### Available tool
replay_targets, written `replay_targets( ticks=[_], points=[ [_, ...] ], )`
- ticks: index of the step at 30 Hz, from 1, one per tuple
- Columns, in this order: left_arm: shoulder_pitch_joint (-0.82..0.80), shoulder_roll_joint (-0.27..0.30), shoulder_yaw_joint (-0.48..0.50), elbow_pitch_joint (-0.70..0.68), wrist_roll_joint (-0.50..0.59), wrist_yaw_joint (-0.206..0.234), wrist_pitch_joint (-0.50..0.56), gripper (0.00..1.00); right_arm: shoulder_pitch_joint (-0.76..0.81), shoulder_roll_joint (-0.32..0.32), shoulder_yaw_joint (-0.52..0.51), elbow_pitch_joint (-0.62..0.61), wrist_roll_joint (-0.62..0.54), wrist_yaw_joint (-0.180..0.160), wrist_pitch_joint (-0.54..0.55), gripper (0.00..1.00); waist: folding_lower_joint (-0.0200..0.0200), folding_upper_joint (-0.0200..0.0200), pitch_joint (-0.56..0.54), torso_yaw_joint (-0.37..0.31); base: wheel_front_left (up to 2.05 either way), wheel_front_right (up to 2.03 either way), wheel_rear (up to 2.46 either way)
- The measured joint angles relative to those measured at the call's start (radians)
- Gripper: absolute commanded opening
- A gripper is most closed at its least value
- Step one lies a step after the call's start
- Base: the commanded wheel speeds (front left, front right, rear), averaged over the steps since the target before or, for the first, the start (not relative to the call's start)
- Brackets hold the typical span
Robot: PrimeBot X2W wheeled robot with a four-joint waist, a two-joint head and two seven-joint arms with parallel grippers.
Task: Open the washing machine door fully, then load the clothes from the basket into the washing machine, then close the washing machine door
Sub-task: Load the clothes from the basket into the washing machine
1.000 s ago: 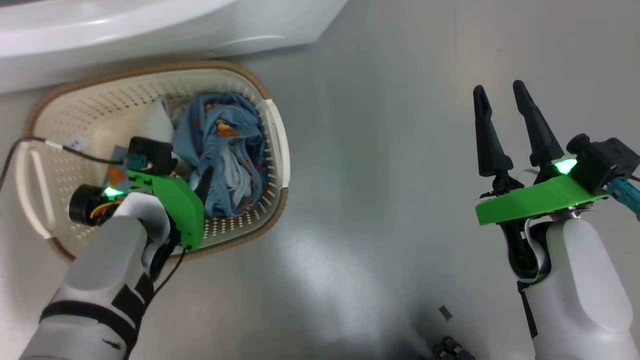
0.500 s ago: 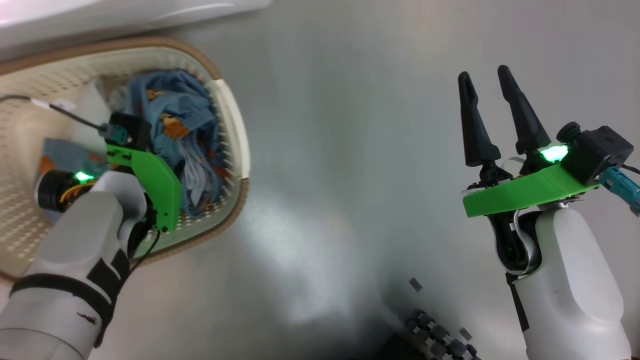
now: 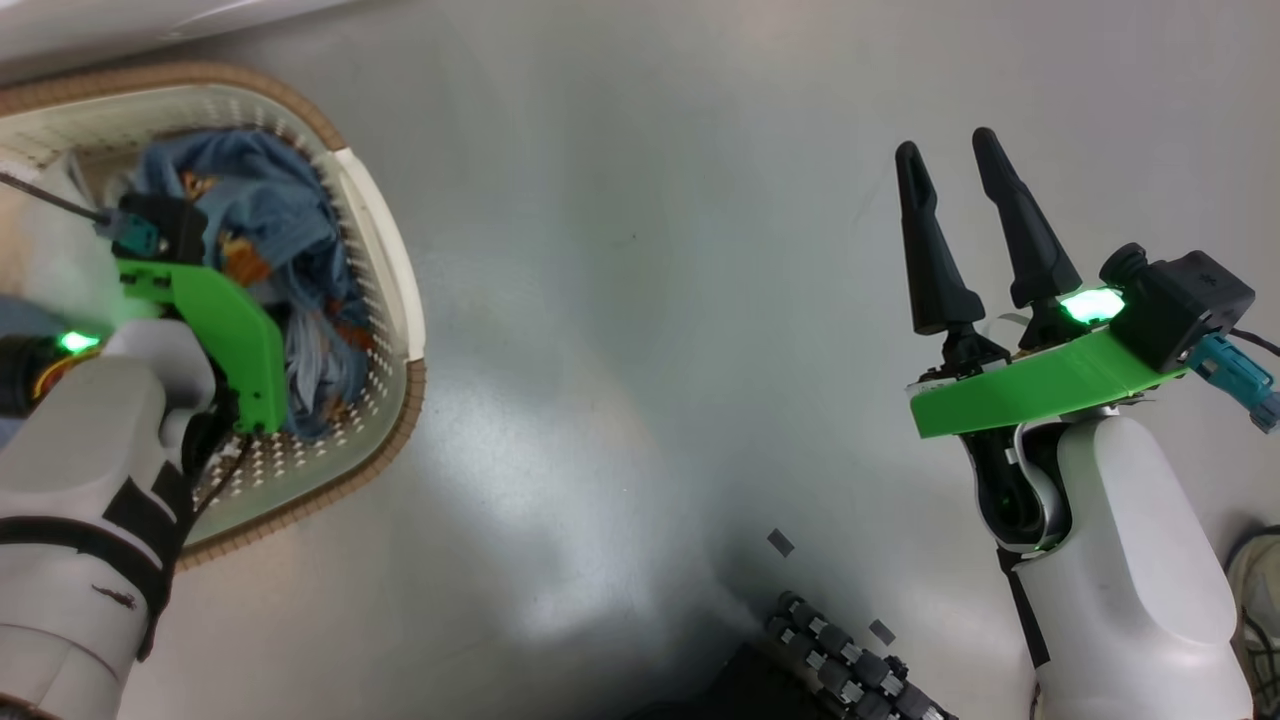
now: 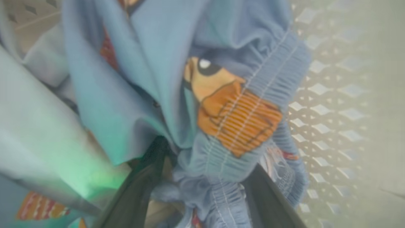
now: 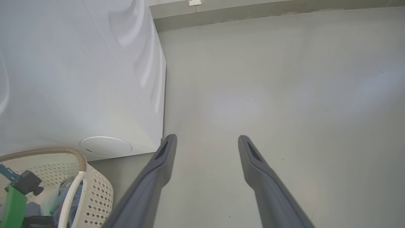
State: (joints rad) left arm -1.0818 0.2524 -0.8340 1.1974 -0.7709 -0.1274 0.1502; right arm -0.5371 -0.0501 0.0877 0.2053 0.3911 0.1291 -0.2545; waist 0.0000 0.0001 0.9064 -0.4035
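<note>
The cream basket (image 3: pixel 395 300) with its brown rim stands on the floor at the left, against the white washing machine (image 5: pixel 79 79). Light-blue clothes (image 3: pixel 270 215) with orange prints lie heaped inside it. My left arm reaches down into the basket, its green wrist mount (image 3: pixel 225 330) covering the fingers. In the left wrist view my left gripper (image 4: pixel 205 158) is buried in the clothes (image 4: pixel 234 117), with a gathered waistband bunched between its two dark fingers (image 4: pixel 139 190). My right gripper (image 3: pixel 950 165) hangs open over bare floor, holding nothing. The washing machine door is out of view.
Grey floor (image 3: pixel 640 250) stretches between the basket and my right arm. My dark base with a ribbed cable chain (image 3: pixel 850 670) sits at the bottom edge. A shoe (image 3: pixel 1255 600) shows at the right edge. A round cover (image 5: pixel 106 146) marks the machine's lower panel.
The head camera has swung, so basket and machine slide left in the picture. My left gripper has moved down into the clothes. The right gripper remains open.
</note>
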Motion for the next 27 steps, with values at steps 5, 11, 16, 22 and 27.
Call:
replay_targets(
  ticks=[5,11,16,22,27],
  points=[
    [-0.009,-0.013,0.000,0.036,0.001,0.009,-0.041,0.00,0.000,0.000,0.003,0.001,0.016,0.000,-0.001,1.00,0.0000,0.0000,-0.004,0.002,0.00,0.00,0.00],
    [-0.010,-0.035,0.002,0.048,-0.008,0.006,-0.101,0.00,0.000,0.001,-0.003,0.002,0.014,0.000,-0.002,1.00,0.0000,0.0000,-0.025,0.020,0.00,0.00,0.00],
    [-0.005,-0.049,-0.005,0.039,-0.014,-0.001,-0.160,0.00,0.000,0.001,-0.010,0.004,0.007,0.000,-0.002,1.00,0.0000,0.0000,-0.057,0.041,0.00,0.00,0.00],
    [0.053,-0.053,-0.028,-0.047,-0.064,-0.001,-0.236,0.00,0.001,0.001,-0.032,0.016,-0.022,0.000,-0.002,1.00,0.0000,0.0000,-0.115,0.069,0.00,0.00,0.00],
    [0.118,-0.047,-0.060,-0.134,-0.110,-0.001,-0.303,0.00,0.011,0.001,-0.043,0.027,-0.037,0.000,-0.002,1.00,0.0000,0.0000,-0.178,0.094,0.00,0.00,0.00]
  ],
)
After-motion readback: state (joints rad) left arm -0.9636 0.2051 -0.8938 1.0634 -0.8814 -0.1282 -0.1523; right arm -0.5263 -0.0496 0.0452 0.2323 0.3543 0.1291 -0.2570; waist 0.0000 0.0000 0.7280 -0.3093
